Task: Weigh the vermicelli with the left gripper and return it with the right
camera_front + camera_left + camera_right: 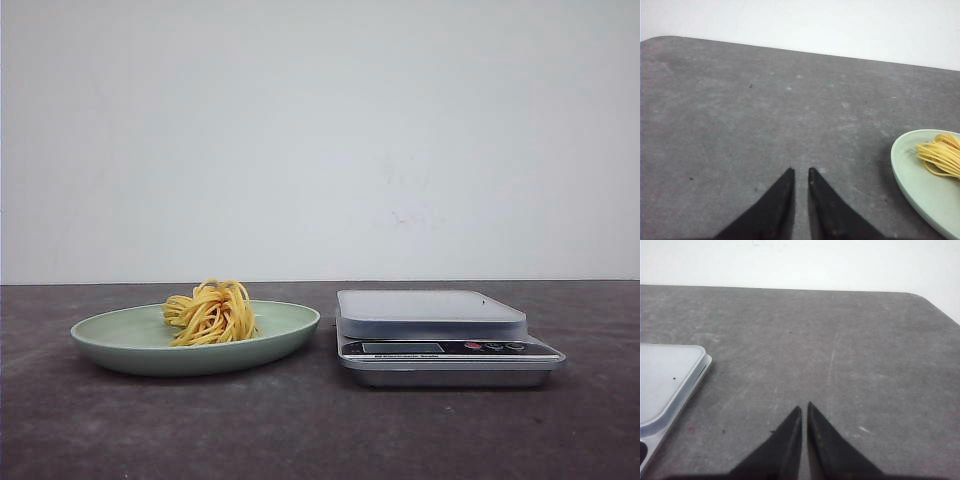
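Note:
A nest of yellow vermicelli (210,312) lies on a pale green plate (120,345) left of centre. A silver kitchen scale (440,330) stands right of the plate, its platform bare. Neither gripper shows in the front view. In the left wrist view my left gripper (801,171) is over bare table, empty, its black fingers nearly together, with the plate (925,195) and the vermicelli (942,152) off to one side. In the right wrist view my right gripper (804,406) is shut and empty over bare table, apart from the scale (665,380).
The dark grey tabletop (320,430) runs back to a plain white wall (320,140). Rounded far corners of the table show in both wrist views.

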